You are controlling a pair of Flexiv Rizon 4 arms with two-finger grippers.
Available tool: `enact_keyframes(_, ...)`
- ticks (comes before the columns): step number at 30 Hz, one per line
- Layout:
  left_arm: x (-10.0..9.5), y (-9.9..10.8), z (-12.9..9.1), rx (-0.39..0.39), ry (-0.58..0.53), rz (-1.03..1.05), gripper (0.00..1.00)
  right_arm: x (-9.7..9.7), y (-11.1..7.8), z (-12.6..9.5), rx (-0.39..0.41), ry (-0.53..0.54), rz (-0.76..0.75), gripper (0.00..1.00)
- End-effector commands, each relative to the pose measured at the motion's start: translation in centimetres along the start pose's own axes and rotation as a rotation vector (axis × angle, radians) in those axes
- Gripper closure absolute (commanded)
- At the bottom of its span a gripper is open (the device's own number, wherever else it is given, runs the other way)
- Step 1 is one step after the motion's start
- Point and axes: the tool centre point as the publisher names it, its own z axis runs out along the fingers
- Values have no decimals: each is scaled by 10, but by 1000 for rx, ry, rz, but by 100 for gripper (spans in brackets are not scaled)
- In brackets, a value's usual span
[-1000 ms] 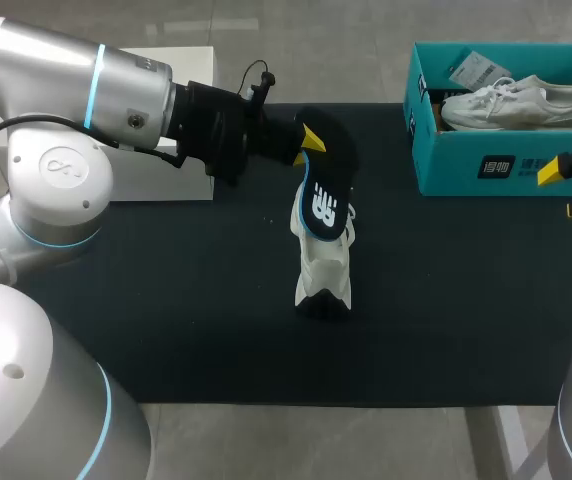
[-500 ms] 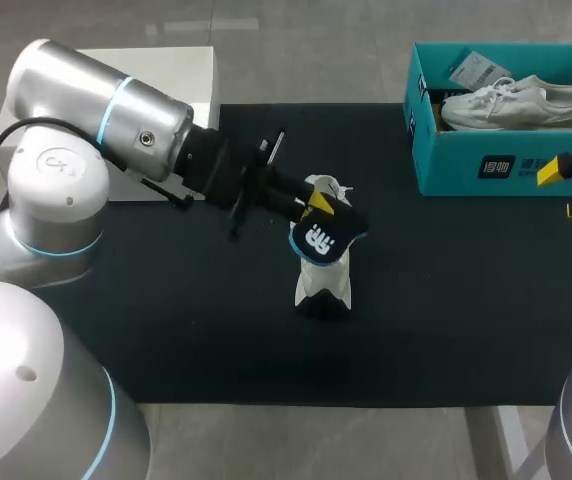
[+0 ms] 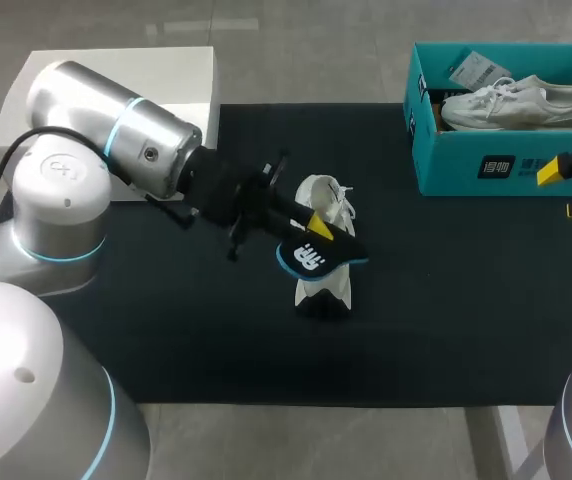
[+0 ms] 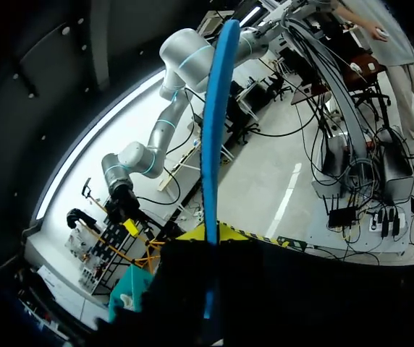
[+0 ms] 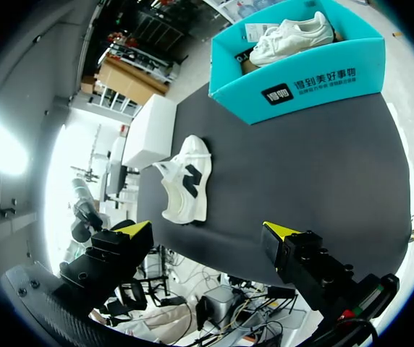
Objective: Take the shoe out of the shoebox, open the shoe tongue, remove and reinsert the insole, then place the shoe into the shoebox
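A white shoe point(image 3: 328, 205) lies on the black mat point(image 3: 446, 300), toe toward the back edge. My left gripper point(image 3: 313, 228) is shut on a black insole with a blue rim point(image 3: 311, 255), held low across the shoe's middle. In the left wrist view the insole point(image 4: 210, 137) stands edge-on, rising out of my gripper point(image 4: 208, 249). My right gripper point(image 3: 569, 190) hovers open and empty at the right edge, in front of the teal shoebox point(image 3: 466, 165). From the right wrist, the shoe point(image 5: 185, 181) lies well ahead of the open gripper point(image 5: 205, 231).
The teal shoebox point(image 5: 301, 76) at the back right holds a second white shoe point(image 3: 516, 103) and a paper tag. A white box point(image 3: 181, 70) stands at the back left, behind my left arm. Bare mat stretches between the shoe and the shoebox.
My left arm has swung down and forward, bringing the insole from upright above the shoe's toe to low across the shoe. The right arm has stayed still.
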Motion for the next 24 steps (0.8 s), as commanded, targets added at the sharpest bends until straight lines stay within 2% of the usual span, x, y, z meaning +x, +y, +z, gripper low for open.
enact_keyframes(1, 0, 1, 1, 1, 0, 1, 100, 0, -1, 0, 0, -4, 1, 0)
enact_keyframes(4, 7, 3, 14, 105, -45, -31, 100, 0, -1, 0, 0, -4, 1, 0)
enact_keyframes(7, 19, 8, 28, 113, -42, -46, 100, 0, -1, 0, 0, -4, 1, 0)
enact_keyframes(11, 29, 18, 31, 68, -39, -25, 100, 0, -1, 0, 0, -4, 1, 0)
enact_keyframes(16, 35, 31, 13, -6, -117, -9, 100, 0, -1, 0, 0, -4, 1, 0)
enact_keyframes(24, 40, 44, -11, -76, -133, -33, 100, 0, -1, 0, 0, -4, 1, 0)
